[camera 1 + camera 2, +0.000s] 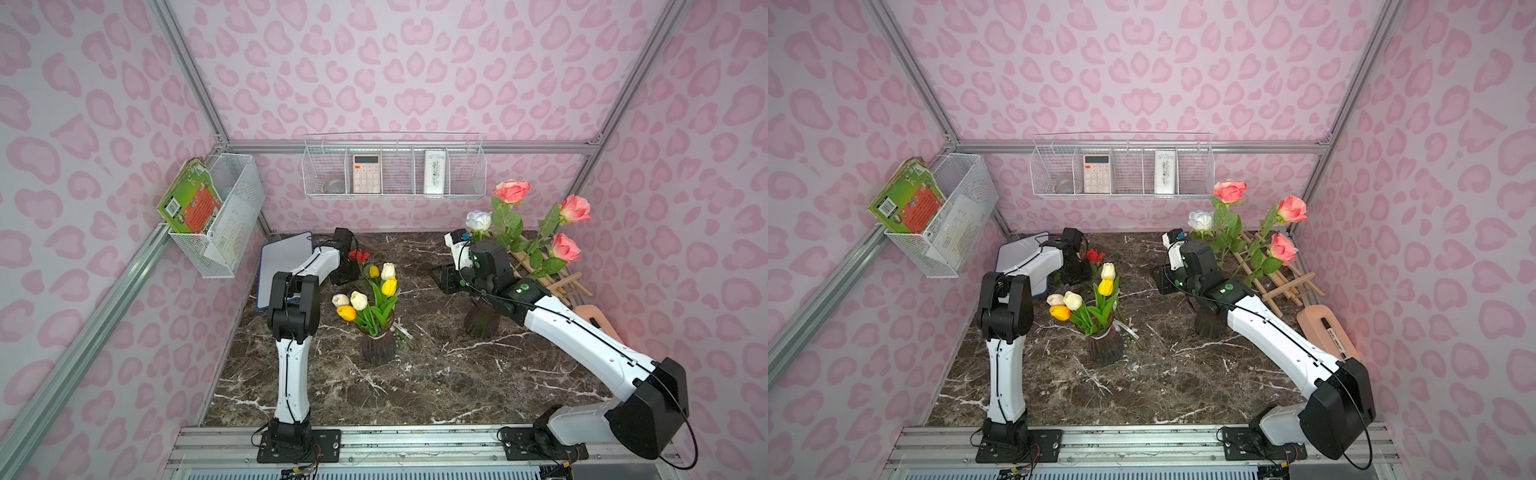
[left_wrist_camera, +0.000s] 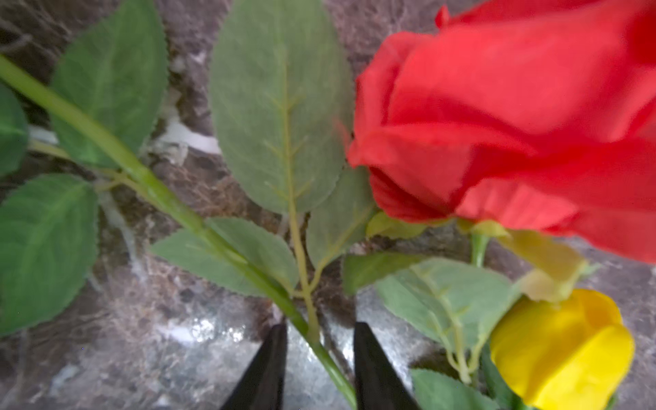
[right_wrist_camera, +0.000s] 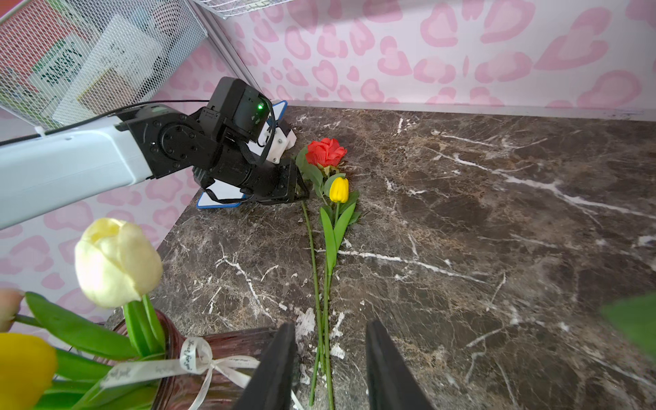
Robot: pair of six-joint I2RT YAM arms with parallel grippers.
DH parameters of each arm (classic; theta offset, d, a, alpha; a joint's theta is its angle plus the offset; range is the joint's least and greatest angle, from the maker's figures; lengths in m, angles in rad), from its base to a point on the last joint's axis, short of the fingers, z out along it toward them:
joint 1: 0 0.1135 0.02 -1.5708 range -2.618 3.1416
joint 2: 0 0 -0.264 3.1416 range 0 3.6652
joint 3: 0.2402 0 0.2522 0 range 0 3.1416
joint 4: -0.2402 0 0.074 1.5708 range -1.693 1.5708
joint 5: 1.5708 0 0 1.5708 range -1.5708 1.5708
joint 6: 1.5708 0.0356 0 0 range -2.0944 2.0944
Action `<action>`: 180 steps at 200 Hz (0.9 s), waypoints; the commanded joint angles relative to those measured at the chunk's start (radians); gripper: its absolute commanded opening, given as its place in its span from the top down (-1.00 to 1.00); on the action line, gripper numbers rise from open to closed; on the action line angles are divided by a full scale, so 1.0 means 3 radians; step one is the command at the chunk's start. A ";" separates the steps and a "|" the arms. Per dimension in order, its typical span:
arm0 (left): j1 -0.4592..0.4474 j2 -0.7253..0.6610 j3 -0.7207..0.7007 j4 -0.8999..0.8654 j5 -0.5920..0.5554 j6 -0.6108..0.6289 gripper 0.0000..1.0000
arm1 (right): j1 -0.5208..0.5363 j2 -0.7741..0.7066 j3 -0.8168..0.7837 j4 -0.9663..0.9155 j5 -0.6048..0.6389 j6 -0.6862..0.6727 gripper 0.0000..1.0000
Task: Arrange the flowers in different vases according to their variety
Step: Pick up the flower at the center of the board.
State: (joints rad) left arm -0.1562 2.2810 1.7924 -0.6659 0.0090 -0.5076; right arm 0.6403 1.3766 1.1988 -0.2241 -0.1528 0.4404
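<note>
Left gripper (image 2: pixel 319 369) jaws apart, astride the green stem (image 2: pixel 159 191) of a red rose (image 2: pixel 514 117) (bloom blurred) on the marbled tabletop (image 2: pixel 177 355); yellow tulip (image 2: pixel 561 351) just beside.

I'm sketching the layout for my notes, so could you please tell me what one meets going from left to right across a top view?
green book → white board → tulip vase → rose vase → wooden trellis
</note>
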 commanded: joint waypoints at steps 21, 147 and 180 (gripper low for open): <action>-0.0007 -0.0009 -0.0053 -0.0007 0.0169 -0.0173 0.89 | 0.0000 -0.0070 -0.0031 0.0120 -0.0066 -0.0007 0.30; -0.0027 -0.1235 -0.0512 0.0651 0.0489 -0.0563 1.00 | -0.0001 -0.0631 -0.0451 0.0249 -0.0074 0.0116 0.37; -0.0028 -0.1663 -0.0679 0.0797 0.0498 -0.0486 1.00 | -0.0002 -0.0757 -0.0523 0.0288 -0.0091 0.0134 0.39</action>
State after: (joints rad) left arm -0.1650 1.8484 1.6093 -0.4778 0.1459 -0.6773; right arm 0.6403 1.1698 1.0508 -0.1719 -0.1761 0.4706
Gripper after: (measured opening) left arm 0.083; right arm 0.312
